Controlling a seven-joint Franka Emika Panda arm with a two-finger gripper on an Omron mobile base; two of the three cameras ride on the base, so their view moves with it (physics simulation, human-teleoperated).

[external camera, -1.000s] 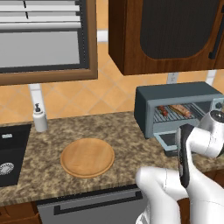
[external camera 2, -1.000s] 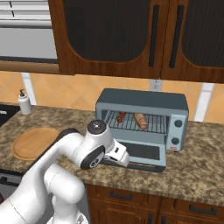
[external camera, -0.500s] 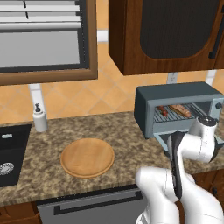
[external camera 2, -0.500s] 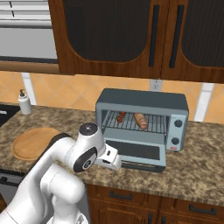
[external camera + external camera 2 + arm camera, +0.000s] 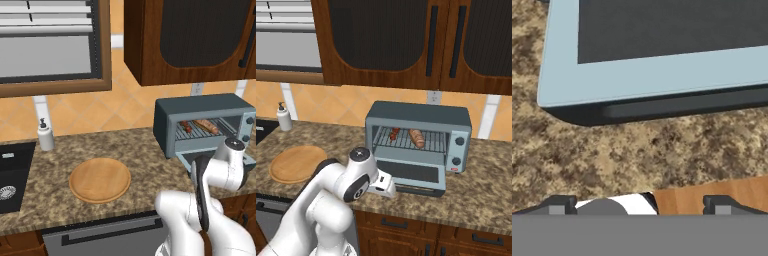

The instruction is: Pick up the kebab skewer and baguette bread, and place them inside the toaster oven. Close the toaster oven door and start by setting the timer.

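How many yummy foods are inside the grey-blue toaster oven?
2. On the wire rack inside the grey-blue toaster oven: the dark red kebab skewer at the left, the golden-brown baguette bread right of it.

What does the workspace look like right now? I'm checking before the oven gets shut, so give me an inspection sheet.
Surface: speckled stone counter.
Job's things: skewer and bread lie on the rack inside the oven; its door hangs open, flat.
Clutter: bare wooden plate; soap bottle; sink.
Grippers: gripper open, holding nothing, above the counter just short of the door's handle edge.
Cables: nothing seen.
Surroundings: dark wood cabinets, tiled wall, wall socket.
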